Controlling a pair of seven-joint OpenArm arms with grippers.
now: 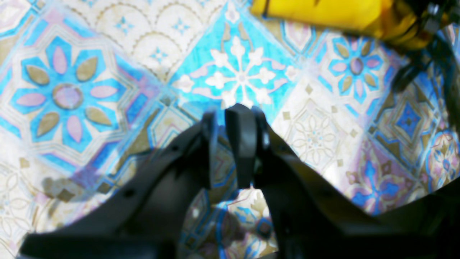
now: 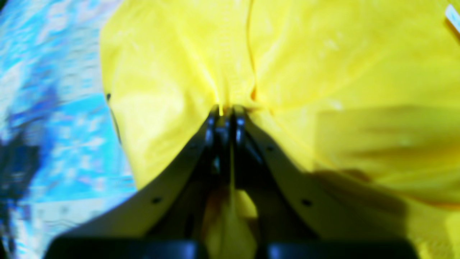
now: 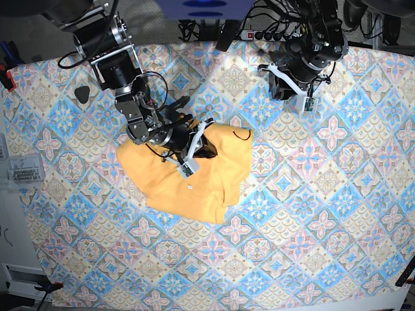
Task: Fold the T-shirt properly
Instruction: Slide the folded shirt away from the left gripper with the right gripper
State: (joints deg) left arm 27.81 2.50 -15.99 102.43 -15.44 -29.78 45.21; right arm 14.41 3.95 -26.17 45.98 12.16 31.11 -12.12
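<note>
The yellow-orange T-shirt (image 3: 194, 188) lies partly folded on the patterned cloth, left of centre in the base view. My right gripper (image 3: 211, 150) rests on the shirt's upper right part. Close up, its jaws are shut on a pinched ridge of the T-shirt (image 2: 323, 72), and the right gripper (image 2: 224, 111) has yellow fabric bunched at its tips. My left gripper (image 3: 280, 87) hangs over the cloth at the back right, away from the shirt. In its own view the left gripper (image 1: 222, 111) stands slightly open with nothing between its fingers, and an edge of the T-shirt (image 1: 323, 12) shows at the top.
The blue-and-pink tile-patterned cloth (image 3: 324, 194) covers the whole table. A small dark object (image 3: 82, 94) lies on it at the back left. A power strip and cables (image 3: 259, 32) run along the far edge. A clear box (image 3: 23, 172) sits off the left edge.
</note>
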